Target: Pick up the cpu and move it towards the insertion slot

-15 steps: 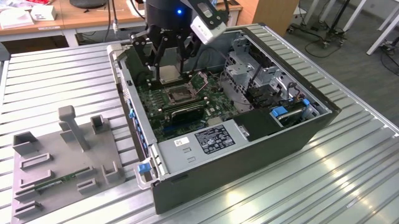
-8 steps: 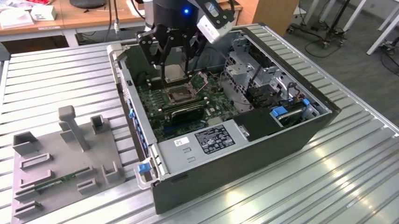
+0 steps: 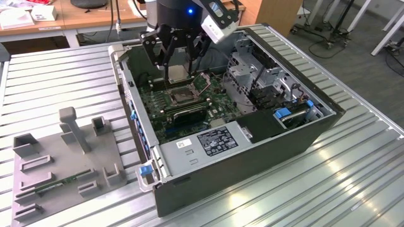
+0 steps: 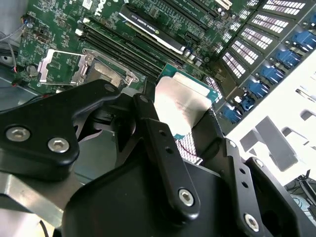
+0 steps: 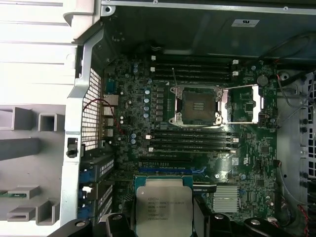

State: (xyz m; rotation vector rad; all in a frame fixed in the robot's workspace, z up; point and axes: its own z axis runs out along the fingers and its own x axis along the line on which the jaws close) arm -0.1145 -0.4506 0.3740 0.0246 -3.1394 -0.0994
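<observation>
My gripper [image 3: 177,66] hangs over the open computer case [image 3: 315,101] and is shut on the cpu [image 3: 177,74], a flat square chip with a silver top. In both wrist views the black fingers [image 4: 153,128] clamp the cpu [image 5: 164,201] by two opposite edges. The insertion slot [image 5: 197,106] is a dark square socket in a silver frame on the green motherboard, its metal cover [image 5: 244,103] swung open beside it. In the exterior view the insertion slot [image 3: 179,96] lies just below and in front of the held cpu [image 4: 182,98], which stays above the board without touching it.
Long black memory slots [image 5: 192,140] flank the socket. A power supply [image 3: 208,142] and a drive cage [image 3: 252,71] fill the case's near and right parts. A grey fixture tray [image 3: 63,161] with a green memory stick [image 3: 60,182] sits at the exterior view's left.
</observation>
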